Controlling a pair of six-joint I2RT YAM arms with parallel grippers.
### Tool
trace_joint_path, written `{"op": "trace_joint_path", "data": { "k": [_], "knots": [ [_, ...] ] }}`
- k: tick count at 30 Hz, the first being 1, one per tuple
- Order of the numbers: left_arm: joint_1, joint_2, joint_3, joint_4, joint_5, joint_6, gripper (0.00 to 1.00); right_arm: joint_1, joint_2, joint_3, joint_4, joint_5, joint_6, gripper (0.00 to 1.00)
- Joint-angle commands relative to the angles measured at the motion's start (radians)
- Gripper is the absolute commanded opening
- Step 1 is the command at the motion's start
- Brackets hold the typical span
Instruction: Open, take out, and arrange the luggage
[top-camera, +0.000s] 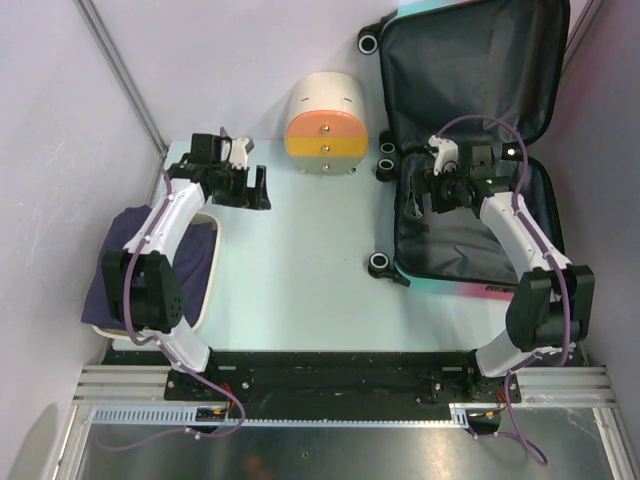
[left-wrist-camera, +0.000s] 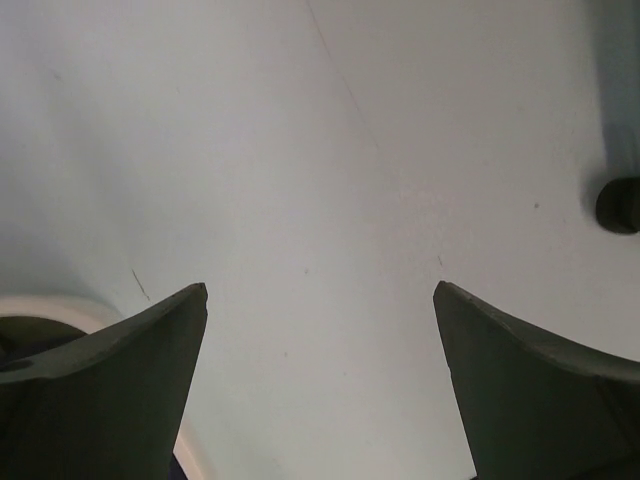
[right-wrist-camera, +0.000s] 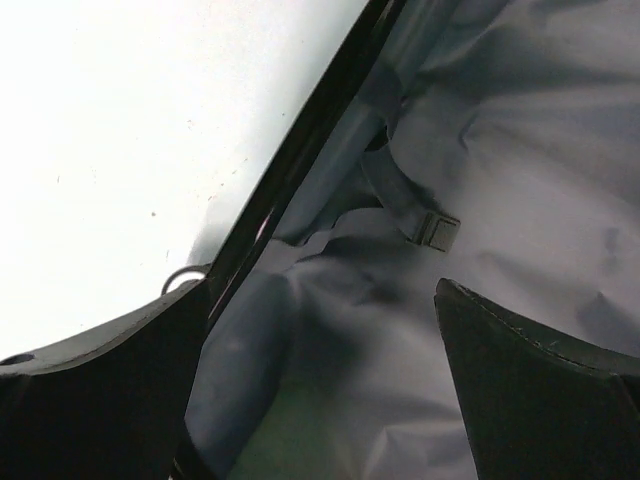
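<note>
The luggage (top-camera: 455, 245) lies open at the right of the table, its lid (top-camera: 470, 60) raised at the back, dark grey lining showing in both halves. My right gripper (top-camera: 413, 203) is open and empty, inside the lower half by its left rim. In the right wrist view the gripper (right-wrist-camera: 320, 285) hangs over crumpled grey lining (right-wrist-camera: 520, 120), with the black rim (right-wrist-camera: 300, 150) and a strap buckle (right-wrist-camera: 437, 232) ahead of it. My left gripper (top-camera: 260, 190) is open and empty above bare table (left-wrist-camera: 320, 150), also seen in its wrist view (left-wrist-camera: 320, 290).
A cream cylindrical box (top-camera: 327, 125) with orange-yellow drawers stands at the back middle. A cream basket (top-camera: 205, 300) holding dark blue cloth (top-camera: 150, 270) sits at the left edge; its rim (left-wrist-camera: 60, 308) shows by my left finger. A black suitcase wheel (left-wrist-camera: 620, 205) shows at the right.
</note>
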Motion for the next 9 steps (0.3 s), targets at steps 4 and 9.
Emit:
{"op": "trace_joint_path", "data": {
  "k": [4, 9],
  "knots": [
    [-0.017, -0.158, -0.135, 0.084, -0.020, -0.058, 1.00, -0.015, -0.198, -0.086, -0.013, 0.090, -0.060, 1.00],
    [-0.037, -0.225, -0.186, 0.133, -0.040, -0.028, 1.00, -0.045, -0.295, -0.111, -0.013, 0.106, -0.070, 1.00]
  ]
}}
